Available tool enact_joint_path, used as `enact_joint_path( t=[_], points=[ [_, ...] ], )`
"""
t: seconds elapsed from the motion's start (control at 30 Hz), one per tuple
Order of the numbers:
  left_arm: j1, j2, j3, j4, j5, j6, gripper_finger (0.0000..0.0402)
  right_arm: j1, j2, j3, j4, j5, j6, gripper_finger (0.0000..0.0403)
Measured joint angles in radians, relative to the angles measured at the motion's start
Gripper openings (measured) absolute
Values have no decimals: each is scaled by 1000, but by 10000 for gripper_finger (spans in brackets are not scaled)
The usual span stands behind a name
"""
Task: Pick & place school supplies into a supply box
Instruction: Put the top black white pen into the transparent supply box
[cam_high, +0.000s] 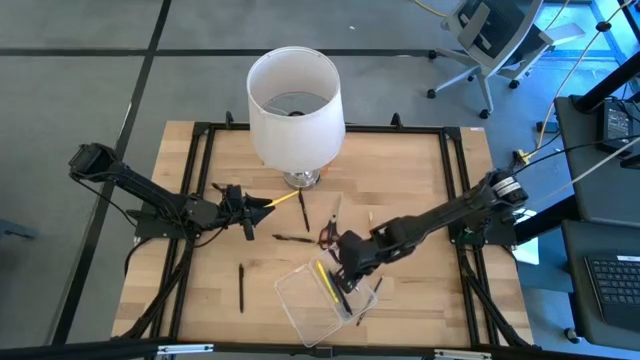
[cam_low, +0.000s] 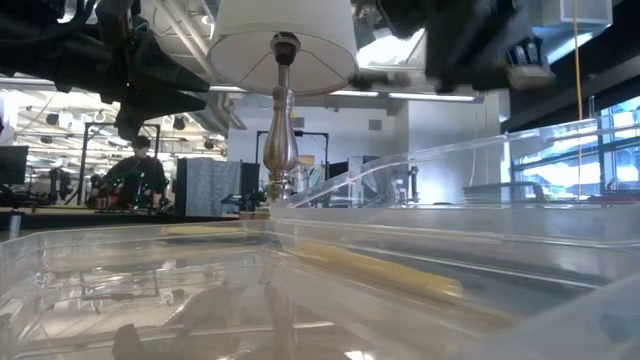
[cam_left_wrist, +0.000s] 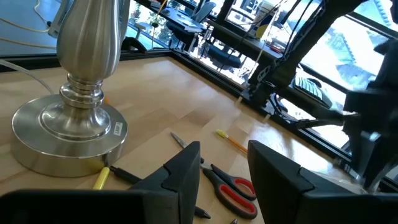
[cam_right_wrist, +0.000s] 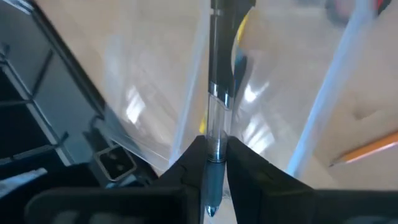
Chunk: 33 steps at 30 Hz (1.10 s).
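Note:
The clear supply box (cam_high: 312, 303) lies near the table's near edge; a yellow pencil (cam_high: 327, 282) lies in it. My right gripper (cam_high: 346, 270) hovers over the box's far right corner, shut on a clear-barrelled pen (cam_right_wrist: 216, 106). My left gripper (cam_high: 246, 208) is open above the table, left of the lamp base, and holds nothing. Ahead of it in the left wrist view lie the red-handled scissors (cam_left_wrist: 235, 188), an orange pencil (cam_left_wrist: 232, 142) and a yellow pencil (cam_left_wrist: 100, 180). A brown pen (cam_high: 292, 238) and a black pen (cam_high: 241, 285) lie flat on the wood. My right gripper pinches the pen between its two fingers at the clear barrel near one end (cam_right_wrist: 216, 148); a short tip (cam_right_wrist: 211, 210) sticks out behind the fingers. The pen runs along the fingers, pointing ahead and down over the box (cam_right_wrist: 149, 106), lifted clear of the table.
A white-shaded lamp (cam_high: 295, 100) on a metal base (cam_left_wrist: 67, 132) stands at the table's far middle. Two thin dark pens (cam_high: 303, 212) lie between lamp and scissors (cam_high: 328, 236). A black frame (cam_high: 452, 160) borders the tabletop. The low view looks through the box wall (cam_low: 420, 170).

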<state>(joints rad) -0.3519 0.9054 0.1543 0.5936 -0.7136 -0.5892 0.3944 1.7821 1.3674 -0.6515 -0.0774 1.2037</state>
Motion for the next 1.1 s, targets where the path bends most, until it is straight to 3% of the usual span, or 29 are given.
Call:
enact_joint_path(
  t=[0.6,1.1],
  points=[
    [0,0,0,0,4,0,127,4,202,0,3,-126,47,52],
    [0,0,0,0,8,0,127,2,216,-1,5,-128,22,72]
  ],
)
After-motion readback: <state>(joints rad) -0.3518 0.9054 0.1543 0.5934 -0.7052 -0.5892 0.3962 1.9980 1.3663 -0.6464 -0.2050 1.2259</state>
